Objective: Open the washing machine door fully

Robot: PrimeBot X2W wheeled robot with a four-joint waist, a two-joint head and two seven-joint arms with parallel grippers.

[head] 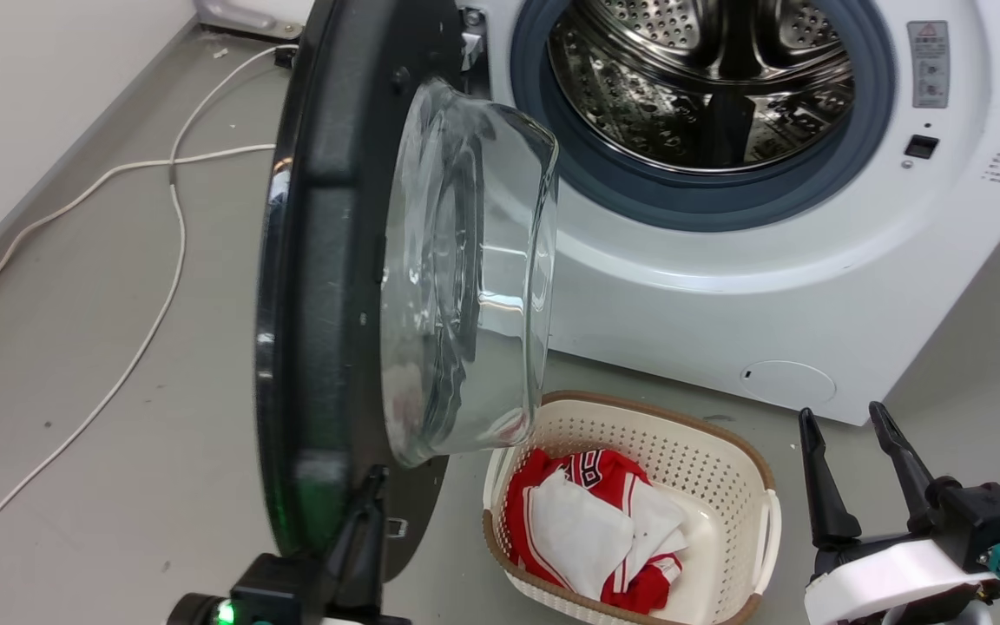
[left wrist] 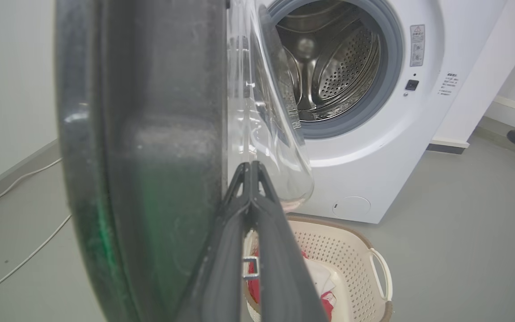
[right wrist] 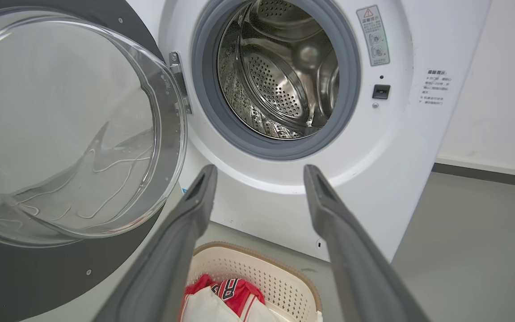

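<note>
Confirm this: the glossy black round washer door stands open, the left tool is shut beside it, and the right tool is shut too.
Wrong on the right tool: it is open, its two long dark fingers well apart in the right wrist view. The glossy black round door does stand open, the left tool shut beside it.

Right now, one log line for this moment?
door: open wide, drum exposed | left gripper: shut, at door's inner side | right gripper: open, clear of door
</note>
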